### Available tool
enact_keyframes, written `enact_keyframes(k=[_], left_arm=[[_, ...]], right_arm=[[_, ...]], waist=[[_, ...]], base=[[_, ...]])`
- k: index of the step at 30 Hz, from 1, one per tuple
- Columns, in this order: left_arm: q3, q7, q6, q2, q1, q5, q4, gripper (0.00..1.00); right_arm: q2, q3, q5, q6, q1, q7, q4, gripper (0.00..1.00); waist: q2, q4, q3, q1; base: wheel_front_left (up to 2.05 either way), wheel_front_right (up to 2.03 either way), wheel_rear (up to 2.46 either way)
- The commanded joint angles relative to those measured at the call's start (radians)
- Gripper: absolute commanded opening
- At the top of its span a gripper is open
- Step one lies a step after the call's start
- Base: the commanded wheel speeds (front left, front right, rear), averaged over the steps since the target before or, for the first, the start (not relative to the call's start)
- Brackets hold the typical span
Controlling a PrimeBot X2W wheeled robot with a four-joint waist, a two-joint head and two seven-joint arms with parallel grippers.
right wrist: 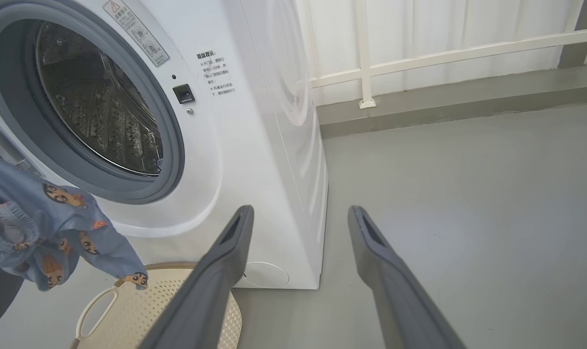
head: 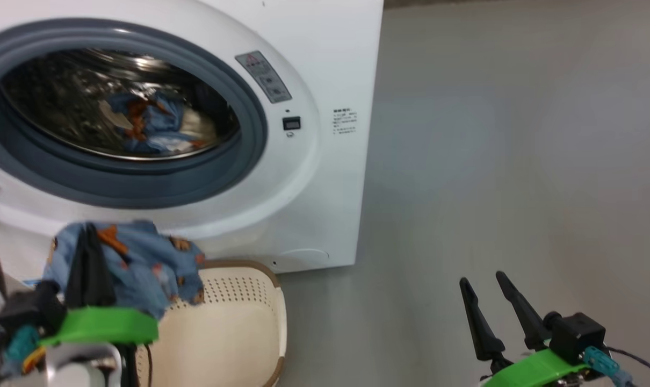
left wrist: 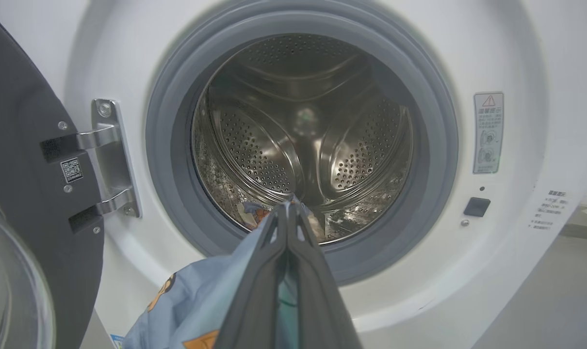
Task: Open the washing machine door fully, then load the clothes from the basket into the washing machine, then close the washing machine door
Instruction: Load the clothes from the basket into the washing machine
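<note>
Head view: left gripper is pinching a limp, lightweight blue garment above the basket, facing the washing machine; likely best gripped at a bunched fold; right gripper is hanging spread wide

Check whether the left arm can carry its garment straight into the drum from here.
Probably yes. The left fingers are shut on the garment, the washing machine door stands swung aside, and nothing stands between them and the drum opening.
</note>
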Motion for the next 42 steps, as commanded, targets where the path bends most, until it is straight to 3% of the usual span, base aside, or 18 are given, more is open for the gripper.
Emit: enact_keyframes(k=[1, 23, 42], left_arm=[[0.043, -0.006, -0.011, 0.026, -0.078, 0.017, -0.007, 0.00], [0.202, -0.006, -0.061, 0.194, -0.615, 0.125, 0.339, 0.00], [0.268, -0.006, -0.074, 0.314, -0.864, 0.191, 0.475, 0.00]], right_arm=[[-0.003, 0.035, 0.011, 0.003, -0.043, -0.005, -0.025, 1.00], [-0.003, 0.138, 0.027, 0.003, -0.192, -0.005, -0.039, 1.00], [-0.003, 0.148, -0.051, 0.003, -0.204, -0.005, -0.060, 1.00]], waist=[[0.0000, -0.054, 0.073, -0.0001], [0.0000, -0.211, 0.369, -0.0001], [0.0000, -0.235, 0.547, -0.0001]], base=[[0.00, 0.00, 0.00], [0.00, 0.00, 0.00], [0.00, 0.00, 0.00]])
